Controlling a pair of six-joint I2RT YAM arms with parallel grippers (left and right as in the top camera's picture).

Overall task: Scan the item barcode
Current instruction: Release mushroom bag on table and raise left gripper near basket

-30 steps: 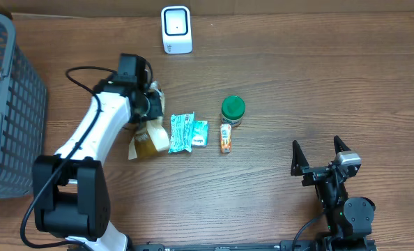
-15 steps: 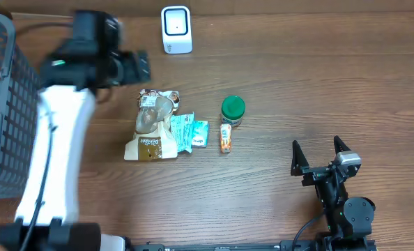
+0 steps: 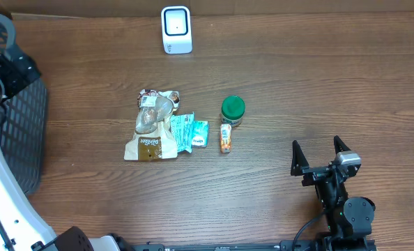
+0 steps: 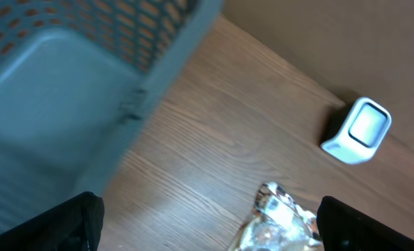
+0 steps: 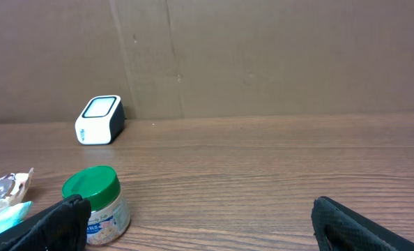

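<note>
snack bag (image 3: 151, 125) lies free on table (image 3: 297, 84), left claw (image 4: 207, 216) and right claw (image 3: 321, 155) both released.

The basket (image 3: 12, 125) runs off the overhead's left edge; beside it, the left arm (image 3: 1, 188) blurs.

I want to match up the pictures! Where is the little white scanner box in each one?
Overhead: the white scanner stands at the top middle, near the table's far edge.
Left wrist: the scanner is at the right, above the shiny brown bag.
Right wrist: the scanner is at the left, against the cardboard wall, behind the green-lidded jar.
Shared landmark: the brown bag shows in all three views.
</note>
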